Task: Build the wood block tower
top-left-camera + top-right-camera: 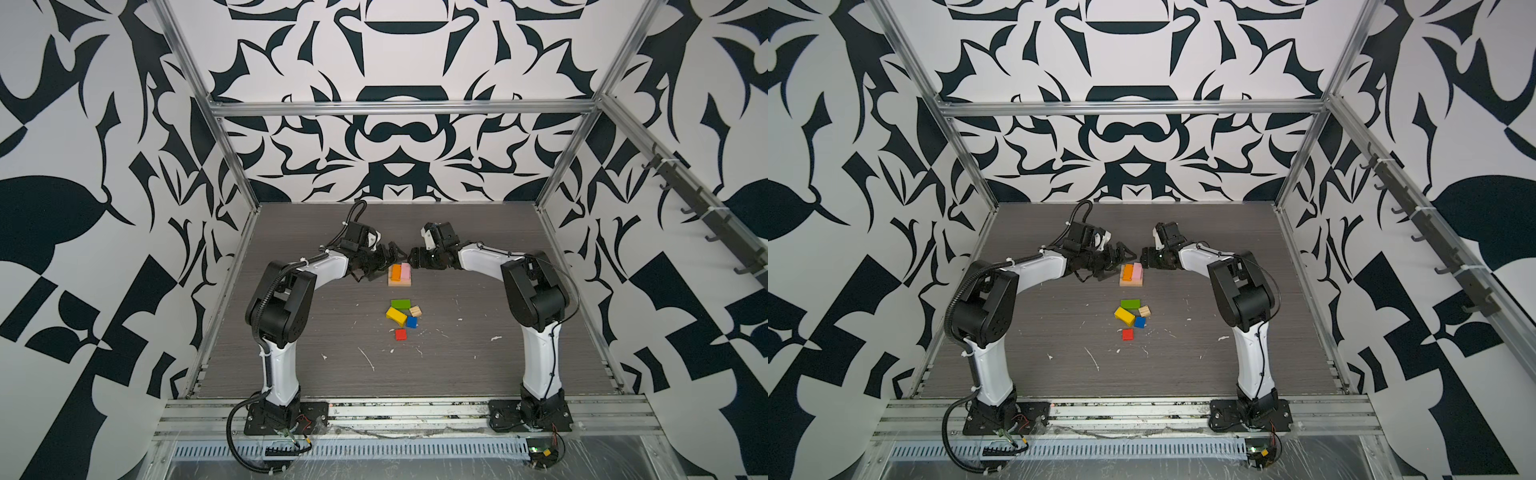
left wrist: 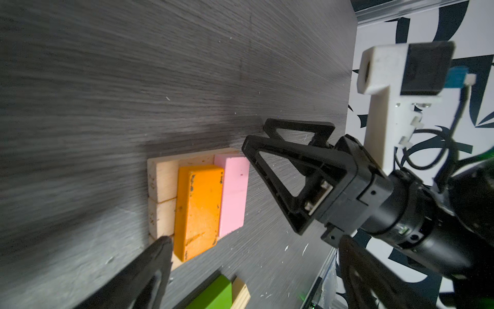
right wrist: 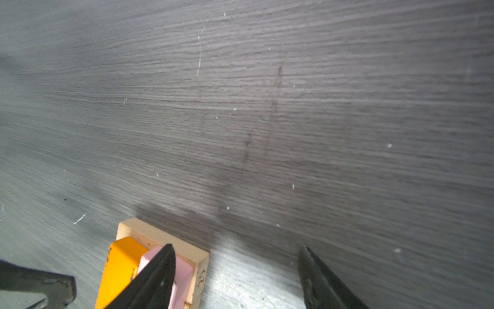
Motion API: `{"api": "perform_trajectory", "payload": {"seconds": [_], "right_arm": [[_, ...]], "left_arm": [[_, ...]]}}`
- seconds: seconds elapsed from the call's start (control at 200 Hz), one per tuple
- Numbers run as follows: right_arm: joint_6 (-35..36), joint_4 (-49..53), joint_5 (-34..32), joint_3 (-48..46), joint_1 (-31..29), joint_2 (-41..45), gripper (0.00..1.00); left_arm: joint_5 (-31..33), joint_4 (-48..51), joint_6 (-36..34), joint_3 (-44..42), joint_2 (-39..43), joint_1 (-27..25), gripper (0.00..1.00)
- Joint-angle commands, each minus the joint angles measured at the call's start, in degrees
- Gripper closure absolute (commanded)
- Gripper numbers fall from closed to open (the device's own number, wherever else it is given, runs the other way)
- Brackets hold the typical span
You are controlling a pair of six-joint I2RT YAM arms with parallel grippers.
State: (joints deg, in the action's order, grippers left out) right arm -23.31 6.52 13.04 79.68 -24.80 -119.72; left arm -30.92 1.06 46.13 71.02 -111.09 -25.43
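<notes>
1. The tower [image 1: 400,277] stands just below the centre of both top views. Its base is the tan bars [image 2: 163,182], and the orange block [image 1: 396,272] and pink block [image 1: 405,270] lie side by side on them, long axes running up the frame.
2. The left gripper [image 1: 384,259] hovers just left of the tower, jaws spread wide and empty. Its wrist view shows the stack ahead of its fingertips, not between them.
3. The right gripper [image 1: 414,254] sits just right of the tower, jaws parted and grasping nothing. Its wrist view shows bare table [image 1: 332,332] between the fingers. One finger [image 3: 160,267] overlaps the pink block's edge, and I cannot tell whether it touches.
4. Loose below the tower, near frame centre, are the green block [image 1: 400,304], yellow block [image 1: 396,316], plain cube [image 1: 415,311], blue square [image 1: 412,322] and red square [image 1: 400,334].
5. The next layer is probably green and yellow. The green block lies below both grippers in the frame, its long axis across the frame and crosswise to the orange and pink blocks. It sits about midway between the arms, so neither is clearly nearer. The yellow block lies skewed.
6. No container is in view.
</notes>
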Motion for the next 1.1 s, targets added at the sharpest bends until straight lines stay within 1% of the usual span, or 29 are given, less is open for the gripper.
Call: {"api": "perform_trajectory", "payload": {"seconds": [0.0,0.12,0.245,0.47,0.68,1.095], "right_arm": [[0.46,1.57,-0.30,1.38,-0.43,-0.52,0.24],[-0.38,-0.86,-2.56,-0.22,-0.43,1.06,0.23],[-1.59,-3.25,-6.34,-2.15,-0.26,2.63,0.23],[-3.65,-4.41,-9.33,-5.30,0.54,4.53,0.22],[-4.24,-5.25,-8.66,-8.17,0.60,5.92,0.22],[-3.22,-7.04,-2.60,-8.40,0.63,4.76,0.22]], "left_arm": [[-0.55,-0.88,0.23,0.21,-0.53,-0.16,0.00],[-0.49,-0.88,0.28,0.17,-0.40,-0.15,0.00],[-0.54,-0.88,0.28,0.18,-0.45,-0.19,0.00],[-0.55,-0.80,0.18,0.09,-0.18,-0.19,0.00],[-0.86,-1.04,0.34,0.46,-0.62,-0.15,0.00],[-0.91,-0.70,0.37,0.78,-0.53,-0.22,0.00]]}}
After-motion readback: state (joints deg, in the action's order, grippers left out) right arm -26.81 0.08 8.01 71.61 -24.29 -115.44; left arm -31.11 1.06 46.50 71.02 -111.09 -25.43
